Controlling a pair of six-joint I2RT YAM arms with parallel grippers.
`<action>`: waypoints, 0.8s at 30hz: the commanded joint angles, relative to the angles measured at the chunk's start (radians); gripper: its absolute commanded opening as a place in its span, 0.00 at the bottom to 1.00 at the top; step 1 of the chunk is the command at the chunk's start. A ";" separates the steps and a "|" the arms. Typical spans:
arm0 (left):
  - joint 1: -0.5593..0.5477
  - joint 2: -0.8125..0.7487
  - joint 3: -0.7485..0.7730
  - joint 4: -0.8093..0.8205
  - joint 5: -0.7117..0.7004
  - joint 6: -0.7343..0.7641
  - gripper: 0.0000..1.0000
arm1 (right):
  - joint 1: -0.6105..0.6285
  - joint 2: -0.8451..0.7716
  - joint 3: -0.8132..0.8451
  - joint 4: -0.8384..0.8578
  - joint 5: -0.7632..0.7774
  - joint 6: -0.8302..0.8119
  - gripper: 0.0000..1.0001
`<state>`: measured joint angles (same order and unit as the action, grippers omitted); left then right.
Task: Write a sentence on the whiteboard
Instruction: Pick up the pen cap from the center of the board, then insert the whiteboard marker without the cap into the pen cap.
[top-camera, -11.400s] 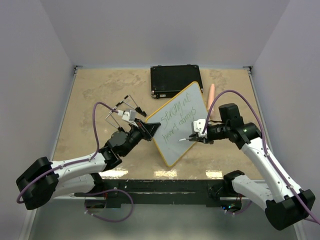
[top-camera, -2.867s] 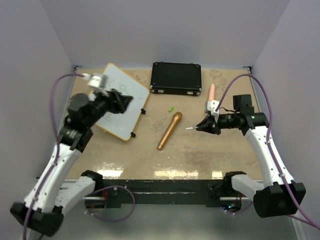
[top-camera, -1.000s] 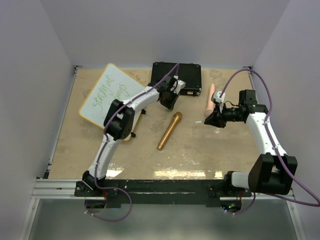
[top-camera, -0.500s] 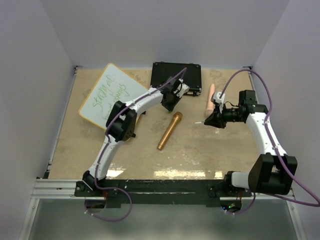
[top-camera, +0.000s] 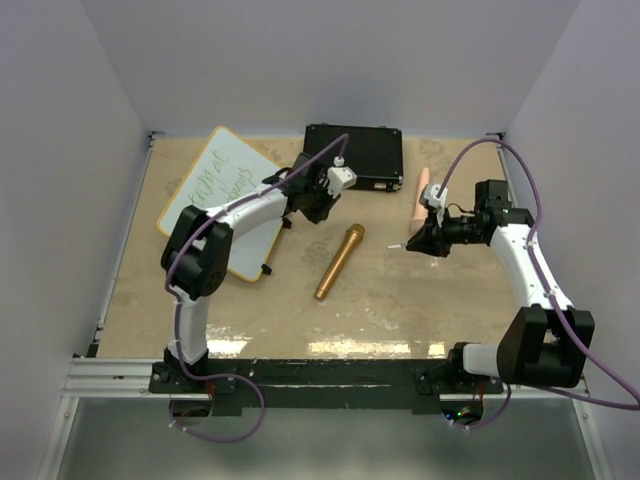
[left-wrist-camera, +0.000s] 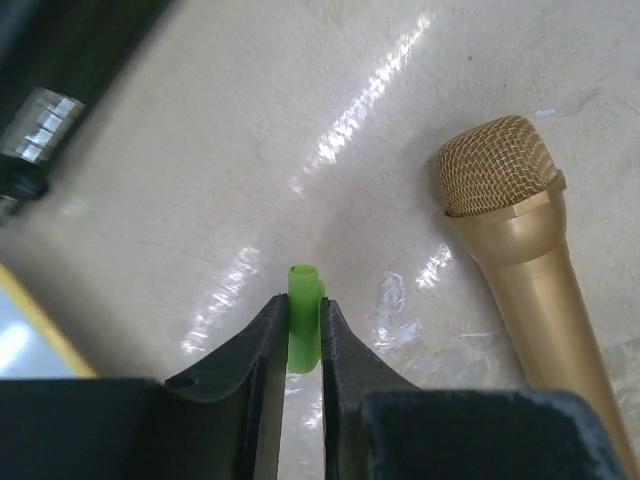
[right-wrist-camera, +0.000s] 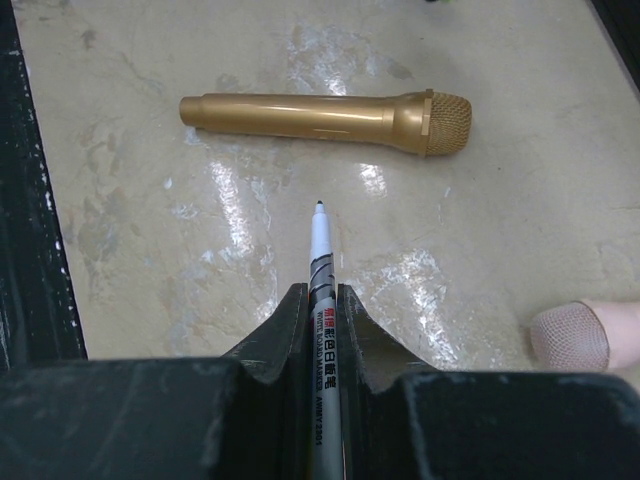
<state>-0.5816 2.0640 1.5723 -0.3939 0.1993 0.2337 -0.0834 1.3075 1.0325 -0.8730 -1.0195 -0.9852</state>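
The whiteboard (top-camera: 232, 205), white with a yellow rim, lies flat at the back left, and the green sentence (top-camera: 215, 186) runs across it in two lines. My left gripper (top-camera: 324, 210) reaches over the board's right edge. In the left wrist view this gripper (left-wrist-camera: 302, 312) is shut on a small green marker cap (left-wrist-camera: 303, 300) just above the table. My right gripper (top-camera: 416, 243) hovers at the right, and in its wrist view the gripper (right-wrist-camera: 322, 296) is shut on a white marker (right-wrist-camera: 321, 262), whose bare tip points left toward the microphone.
A gold microphone (top-camera: 340, 260) lies slanted mid-table, close to the cap in the left wrist view, microphone head (left-wrist-camera: 497, 165). A black case (top-camera: 352, 155) sits at the back centre. A pink object (top-camera: 422, 192) lies behind the right gripper.
The left jaws have closed onto the green cap, and the left arm's elbow has swung left over the whiteboard. The right arm with the marker has moved too.
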 joint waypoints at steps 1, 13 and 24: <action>0.016 -0.157 -0.098 0.167 0.109 0.183 0.00 | 0.056 0.022 0.047 -0.008 -0.040 -0.006 0.00; -0.106 -0.559 -0.584 0.360 0.342 0.239 0.00 | 0.191 0.133 0.189 -0.161 -0.129 -0.148 0.00; -0.215 -0.607 -0.660 0.486 0.275 0.161 0.00 | 0.224 0.095 0.109 -0.080 -0.136 -0.078 0.00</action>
<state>-0.7811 1.4731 0.9062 -0.0044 0.4847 0.4187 0.1253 1.4239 1.1473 -0.9726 -1.1187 -1.0790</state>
